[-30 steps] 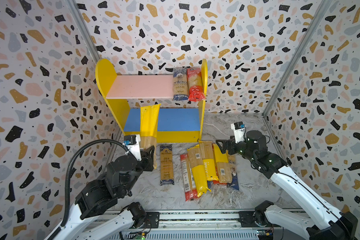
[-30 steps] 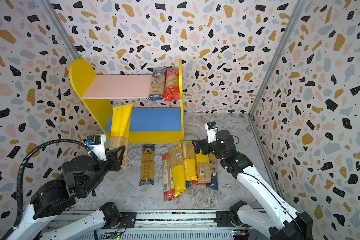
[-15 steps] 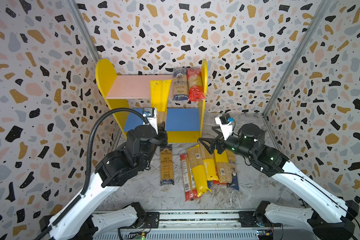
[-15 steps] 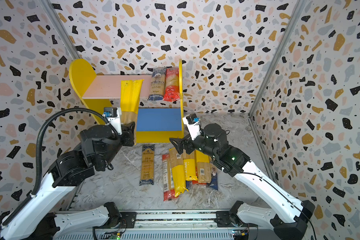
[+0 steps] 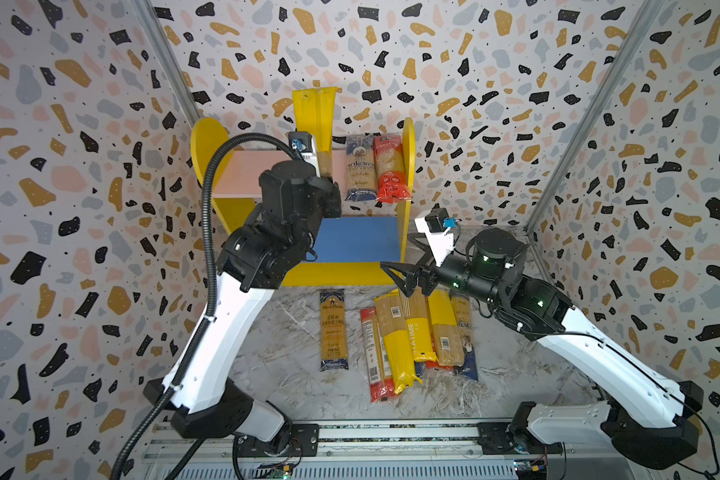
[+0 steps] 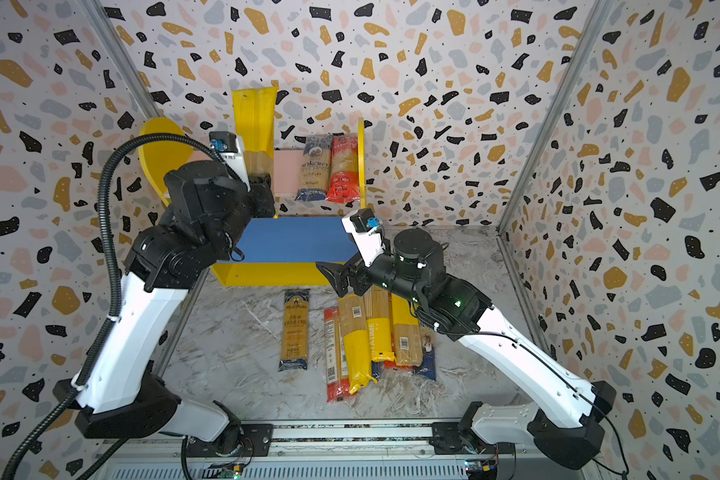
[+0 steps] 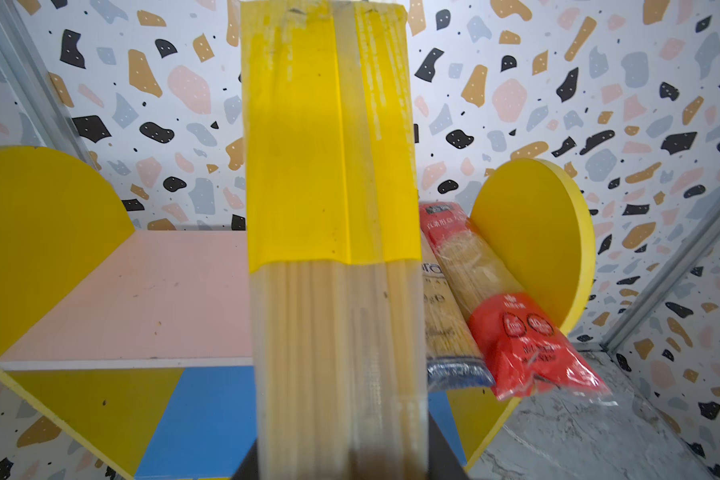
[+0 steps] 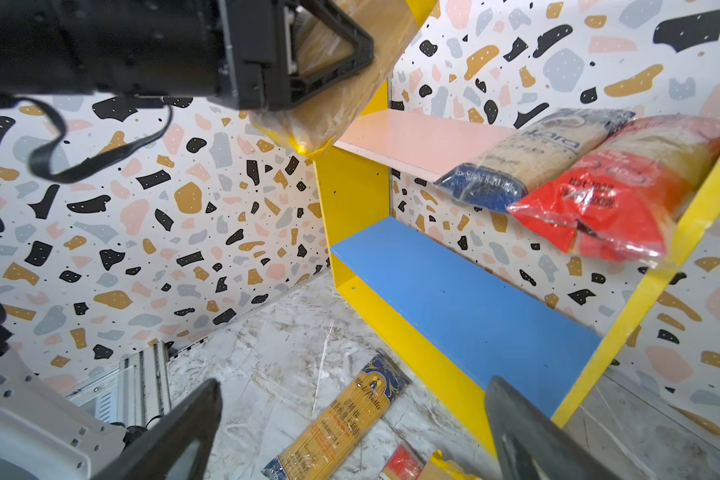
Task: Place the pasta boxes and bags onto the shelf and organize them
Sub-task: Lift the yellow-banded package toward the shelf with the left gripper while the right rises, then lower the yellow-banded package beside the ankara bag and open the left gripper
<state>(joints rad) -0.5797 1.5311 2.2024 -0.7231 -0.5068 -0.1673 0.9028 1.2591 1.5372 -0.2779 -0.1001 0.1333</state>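
Several spaghetti packs [image 5: 416, 336] lie side by side on the floor [image 5: 275, 332] before the shelf [image 5: 208, 141]. The right gripper [image 5: 395, 251] hangs spread wide and empty high above their far ends. Further back, the left gripper [image 8: 350, 54] clamps a yellow pack [image 5: 313, 116] upright over the pink board [image 5: 242, 174], beside a blue-ended pack [image 5: 360, 170] and a red pack [image 5: 388, 170].

"ankara" stands on the blue-ended bag [image 5: 360, 170], upper centre. "TATIME" runs along a yellow bag [image 6: 379, 340], lower centre. The lone pack [image 5: 332, 328] beside it seems to read "Pasta".
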